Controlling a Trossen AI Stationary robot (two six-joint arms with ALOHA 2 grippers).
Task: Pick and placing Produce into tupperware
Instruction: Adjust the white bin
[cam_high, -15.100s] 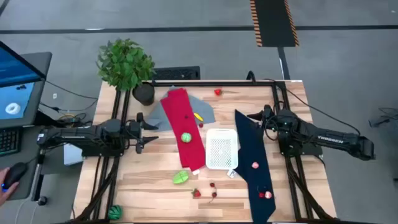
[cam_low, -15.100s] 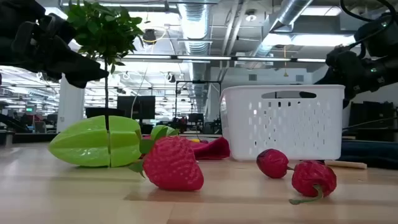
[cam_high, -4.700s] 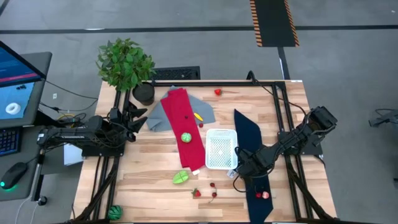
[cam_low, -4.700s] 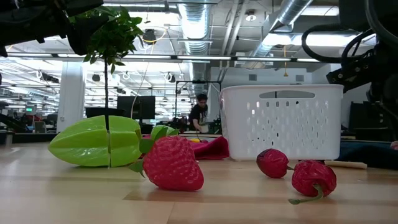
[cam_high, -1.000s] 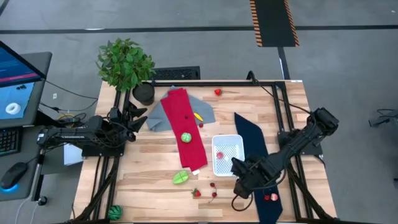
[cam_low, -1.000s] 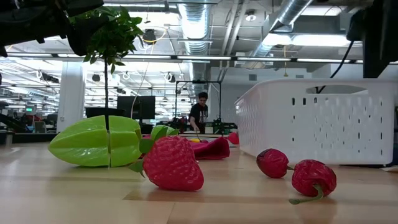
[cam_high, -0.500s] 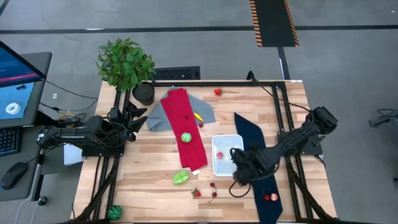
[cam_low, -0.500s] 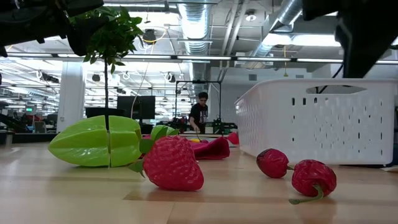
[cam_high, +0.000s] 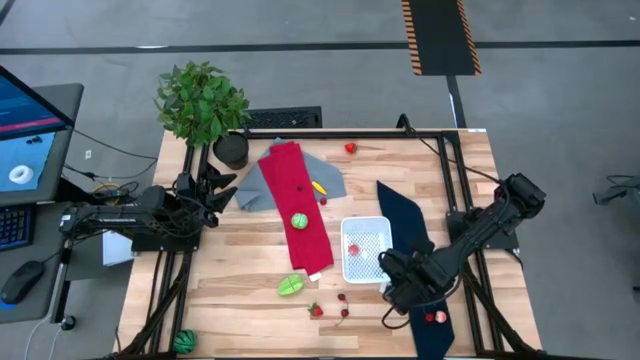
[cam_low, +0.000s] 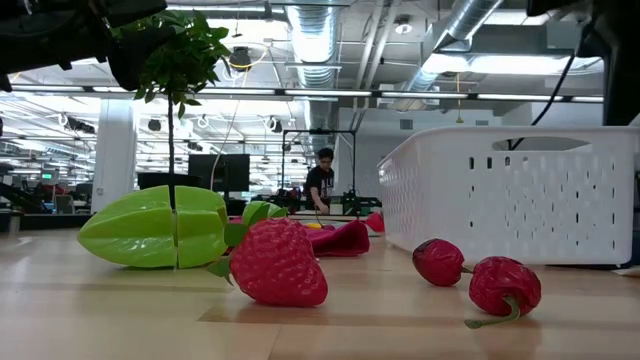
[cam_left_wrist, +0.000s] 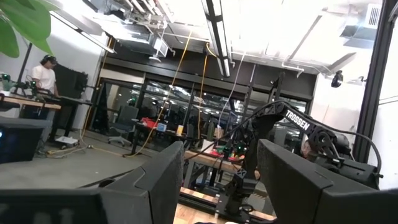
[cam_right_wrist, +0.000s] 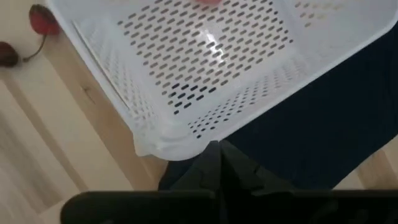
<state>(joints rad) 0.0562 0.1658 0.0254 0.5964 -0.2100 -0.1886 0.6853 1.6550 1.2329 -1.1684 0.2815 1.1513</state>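
Observation:
The white tupperware (cam_high: 366, 250) stands on the table beside the navy cloth (cam_high: 405, 225), with one small red piece of produce (cam_high: 352, 249) inside. My right gripper (cam_high: 391, 284) points down, shut, at the tub's near right corner (cam_right_wrist: 168, 144), over the navy cloth (cam_right_wrist: 298, 124). Loose produce lies around: a green starfruit (cam_low: 160, 227), a strawberry (cam_low: 278, 262), two cherries (cam_low: 440, 262), a green ball (cam_high: 300, 221) on the red cloth and a red piece (cam_high: 432, 316) on the navy cloth. My left gripper (cam_left_wrist: 221, 146) waits open at the table's left edge, tilted upward. My right gripper's shut fingertips (cam_right_wrist: 214, 149) stand just outside the tub's near right corner, coming from above; whether they touch the rim or the navy cloth below them, I cannot tell.
A potted plant (cam_high: 203, 103) stands at the far left corner. A long red cloth (cam_high: 297, 205) overlaps a grey cloth (cam_high: 255, 185) in the middle, with a yellow piece (cam_high: 318, 187) beside it. A red piece (cam_high: 350, 148) lies at the far edge.
My right gripper has swung toward the table's near edge to stand beside the tub's near right corner. The tub has shifted a little, and a red piece from the navy cloth is now inside it.

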